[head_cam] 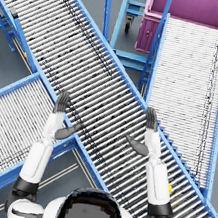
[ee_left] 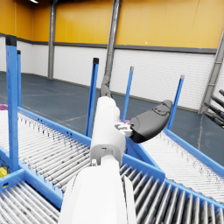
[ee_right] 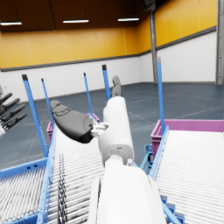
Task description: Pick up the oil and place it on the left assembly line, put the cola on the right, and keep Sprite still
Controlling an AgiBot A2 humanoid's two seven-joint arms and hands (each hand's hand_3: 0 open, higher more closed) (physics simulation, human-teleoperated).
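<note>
Since I can find no oil, cola or Sprite in either one, my left hand [head_cam: 62, 105] and right hand [head_cam: 151, 119] hover empty, fingers spread, over the roller line [head_cam: 106, 80], so I judge nothing placed yet.

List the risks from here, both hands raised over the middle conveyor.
1. No bottle shows in either hand; the open left hand and right hand could close on nothing.
2. The middle conveyor is rollers; a bottle set down may tip or roll.
3. Crossing to a side line, an arm could clip the blue side rail.
</note>
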